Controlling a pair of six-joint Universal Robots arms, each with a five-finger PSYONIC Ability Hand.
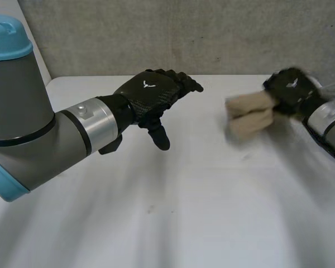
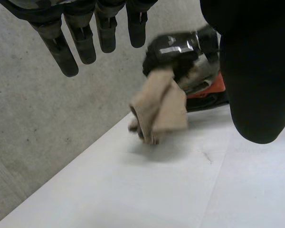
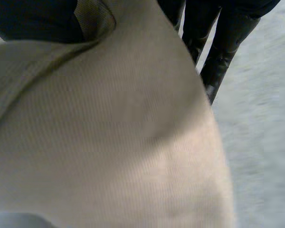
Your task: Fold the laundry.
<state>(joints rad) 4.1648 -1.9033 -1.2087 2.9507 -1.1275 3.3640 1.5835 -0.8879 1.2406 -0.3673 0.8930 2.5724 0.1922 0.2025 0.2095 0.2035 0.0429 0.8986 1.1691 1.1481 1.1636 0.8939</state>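
From my end, the left hand [image 1: 151, 97] hangs above the worktop [image 1: 184, 212] with its fingers [image 2: 80, 40] straight and slightly spread and its thumb [image 2: 259, 76] pointing down. Nothing is between them and nothing is under the palm. Well beyond those fingertips, across a bare stretch of worktop, the right hand [image 1: 290, 89] has its fingers curled round a beige cloth [image 1: 248, 116], which is bunched into a thick folded wad. In the head view the wad sticks out of the right fingers toward the left hand, and the two hands are well apart. In the left wrist view the cloth droops from the right hand's grip, its loose end low over the worktop with a faint shadow beneath it. I cannot tell whether that end touches the surface. In the right wrist view the ribbed cloth lies across the palm and covers most of it, and the dark fingers [image 3: 223, 52] show past its edge, with worktop beyond them. A grey wall [image 1: 212, 33] stands behind the worktop, past both hands.
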